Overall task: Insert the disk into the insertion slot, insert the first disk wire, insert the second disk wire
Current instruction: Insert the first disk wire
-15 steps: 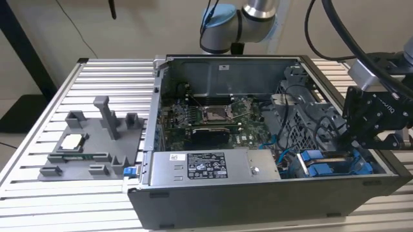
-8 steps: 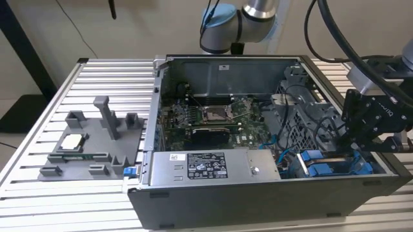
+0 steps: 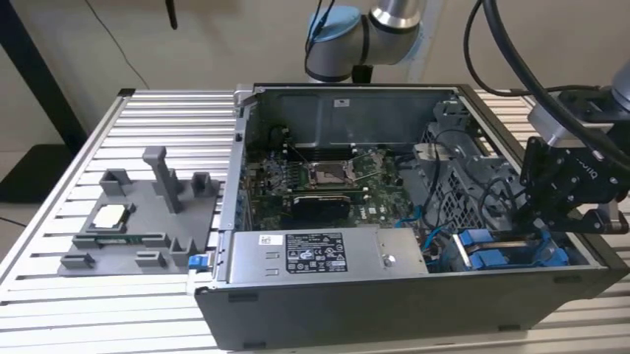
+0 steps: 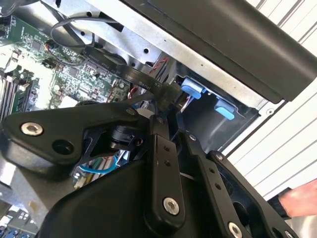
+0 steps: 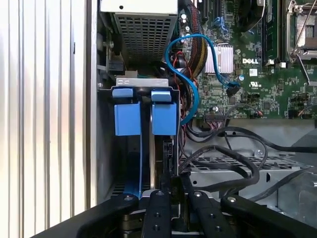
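My black gripper [image 3: 536, 234] reaches down into the open computer case at the exterior view's right, over the insertion slot [image 3: 504, 258]. In the first wrist view the slot [image 5: 106, 148] is a grey bay with two blue carrier tabs [image 5: 164, 118] at its far end. A thin silver edge, apparently the disk [image 5: 152, 153], runs edge-on down the bay. The fingertips [image 5: 159, 198] stand close together on a black disk wire connector [image 5: 169, 156] at the bay's near end. In the second wrist view the gripper [image 4: 166, 101] pinches that black wire [image 4: 141, 79] beside the blue tabs [image 4: 192, 89].
A grey labelled power-supply box [image 3: 325, 254] lies along the case front, with the motherboard [image 3: 325, 177] behind it. Loose black cables [image 5: 237, 163] cross a perforated cage, and a blue cable [image 5: 190, 64] loops nearby. A grey fixture tray [image 3: 138, 221] sits at the exterior view's left. What looks like a hand [image 4: 297, 198] shows beside the case.
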Available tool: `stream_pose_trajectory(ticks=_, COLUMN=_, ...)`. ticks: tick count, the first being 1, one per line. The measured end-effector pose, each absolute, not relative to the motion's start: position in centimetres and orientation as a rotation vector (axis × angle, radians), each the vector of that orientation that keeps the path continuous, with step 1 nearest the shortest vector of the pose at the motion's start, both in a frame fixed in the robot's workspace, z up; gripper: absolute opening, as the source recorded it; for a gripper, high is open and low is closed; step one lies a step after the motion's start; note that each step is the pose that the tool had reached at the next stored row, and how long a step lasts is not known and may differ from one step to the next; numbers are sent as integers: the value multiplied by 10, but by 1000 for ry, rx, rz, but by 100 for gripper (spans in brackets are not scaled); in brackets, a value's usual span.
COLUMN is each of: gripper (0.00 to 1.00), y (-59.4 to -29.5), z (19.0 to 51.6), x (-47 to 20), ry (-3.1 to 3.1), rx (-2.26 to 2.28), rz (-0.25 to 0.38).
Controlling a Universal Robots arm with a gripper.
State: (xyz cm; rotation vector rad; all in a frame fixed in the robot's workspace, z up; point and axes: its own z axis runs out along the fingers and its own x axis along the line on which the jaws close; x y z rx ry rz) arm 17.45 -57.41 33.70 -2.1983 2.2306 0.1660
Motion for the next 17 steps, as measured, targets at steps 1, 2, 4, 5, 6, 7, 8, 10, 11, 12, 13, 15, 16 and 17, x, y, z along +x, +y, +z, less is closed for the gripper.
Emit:
stream_pose_trajectory(ticks=1, gripper=20, y=-574, z=337, x=175, ry=2229, rx=-2197, rz=168)
stream_pose_trajectory(ticks=2, gripper=20, y=-574, z=336, x=175, ry=2228, rx=-2196, rz=170)
stream_pose_trajectory(ticks=4, gripper=20, y=-575, z=336, x=176, ry=2228, rx=-2196, rz=171)
stream_pose_trajectory(ticks=5, gripper=20, y=-575, z=336, x=176, ry=2228, rx=-2196, rz=171)
stream_pose_trajectory(ticks=6, gripper=20, y=-575, z=335, x=176, ry=2228, rx=-2196, rz=171)
stream_pose_trajectory(ticks=7, gripper=20, y=-575, z=334, x=176, ry=2228, rx=-2196, rz=170)
stream_pose_trajectory(ticks=8, gripper=20, y=-575, z=333, x=176, ry=2228, rx=-2196, rz=171)
stream_pose_trajectory(ticks=10, gripper=20, y=-576, z=331, x=176, ry=2228, rx=-2197, rz=170)
stream_pose_trajectory(ticks=11, gripper=21, y=-577, z=330, x=176, ry=2228, rx=-2196, rz=170)
stream_pose_trajectory(ticks=12, gripper=21, y=-577, z=330, x=176, ry=2228, rx=-2196, rz=171)
stream_pose_trajectory(ticks=13, gripper=28, y=-578, z=330, x=176, ry=2229, rx=-2194, rz=172)
stream_pose_trajectory(ticks=15, gripper=28, y=-578, z=333, x=176, ry=2230, rx=-2187, rz=177)
stream_pose_trajectory(ticks=16, gripper=28, y=-578, z=336, x=176, ry=2231, rx=-2185, rz=178)
stream_pose_trajectory(ticks=17, gripper=28, y=-578, z=341, x=176, ry=2231, rx=-2185, rz=179)
